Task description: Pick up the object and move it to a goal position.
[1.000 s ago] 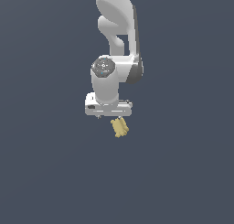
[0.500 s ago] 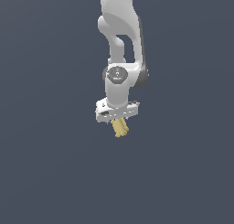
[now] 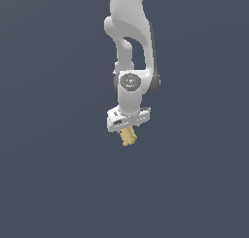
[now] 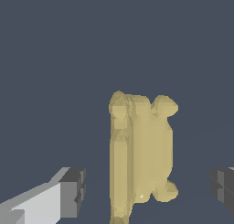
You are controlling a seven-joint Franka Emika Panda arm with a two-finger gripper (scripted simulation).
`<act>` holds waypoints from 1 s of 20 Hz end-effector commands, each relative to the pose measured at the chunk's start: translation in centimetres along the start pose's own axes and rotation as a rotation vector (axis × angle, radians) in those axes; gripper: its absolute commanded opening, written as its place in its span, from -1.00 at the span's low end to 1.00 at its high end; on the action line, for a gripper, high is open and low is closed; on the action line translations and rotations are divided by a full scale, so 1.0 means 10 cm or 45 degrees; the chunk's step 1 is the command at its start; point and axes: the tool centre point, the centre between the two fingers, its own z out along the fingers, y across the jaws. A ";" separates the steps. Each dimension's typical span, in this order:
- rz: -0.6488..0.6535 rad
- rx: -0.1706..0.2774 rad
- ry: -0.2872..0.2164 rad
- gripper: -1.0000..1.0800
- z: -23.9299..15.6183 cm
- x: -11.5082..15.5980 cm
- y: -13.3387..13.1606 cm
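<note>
In the exterior view, the white arm (image 3: 130, 47) comes down from above and ends in the gripper (image 3: 128, 130), which points downward. The object (image 3: 129, 136), a small pale yellow lumpy piece, is directly under the white gripper body and its upper part is hidden by it. The fingers themselves are too small to see here, so from this view I cannot tell how wide the gripper is. Around them there is only a flat dark grey-blue background (image 3: 48, 174).

In the wrist view, the gripper (image 4: 151, 189) is clearly spread wide. One dark finger pad (image 4: 73, 191) on its white finger is at one side, and the other pad (image 4: 223, 189) is at the opposite side (only its edge comes into the picture). The object (image 4: 139, 154) stands between the two pads, nearer to the first pad than to the second. It is long, with rounded knobs at its corners. There is a clear gap of dark background on both sides of it, so neither pad touches it. The gripper holds nothing at this moment.
</note>
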 end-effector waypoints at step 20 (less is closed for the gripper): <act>-0.008 -0.001 0.003 -1.00 0.50 0.00 -0.01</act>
